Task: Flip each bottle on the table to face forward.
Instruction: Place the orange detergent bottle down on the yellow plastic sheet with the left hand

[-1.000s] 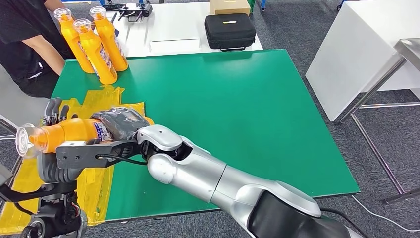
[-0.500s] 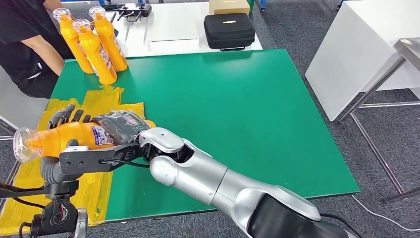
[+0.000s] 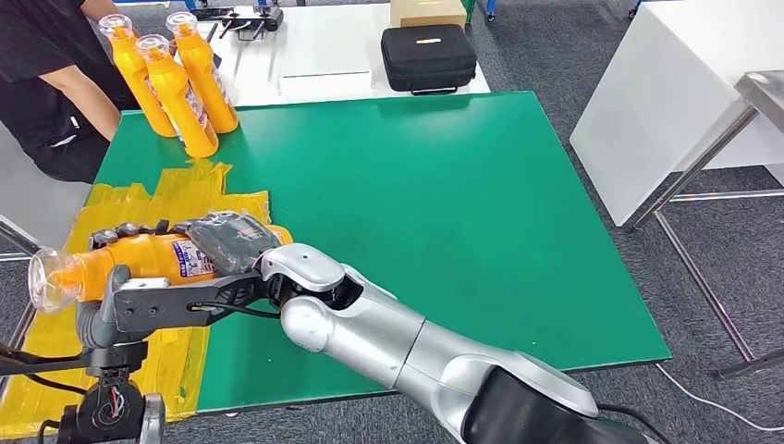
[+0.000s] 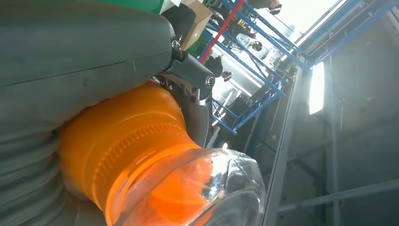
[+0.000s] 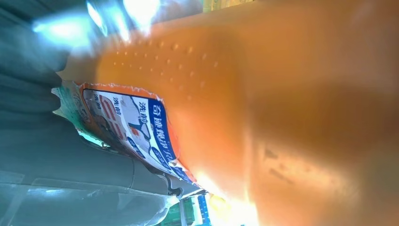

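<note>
An orange bottle [image 3: 139,257] with a clear cap [image 3: 48,278] lies sideways in the air over the table's left edge, cap pointing left. My left hand [image 3: 113,277] wraps the neck end, with its fingers [image 3: 129,228] curled over the top and the thumb below. My right hand [image 3: 231,240] grips the bottle's base end. The left wrist view shows the orange neck [image 4: 127,150] and the clear cap [image 4: 207,188] close up. In the right wrist view the bottle's body [image 5: 291,117] and its torn blue label [image 5: 136,127] lie against my palm.
Three more orange bottles [image 3: 176,83] stand at the green table's [image 3: 444,203] back left corner, next to a person in black [image 3: 46,83]. Yellow tape [image 3: 185,190] covers the table's left part. A black case [image 3: 428,57] sits on the white table behind.
My left hand's fingers, upright behind the bottle a second ago, have curled over its top. The bottle has shifted slightly; the right hand keeps its grip.
</note>
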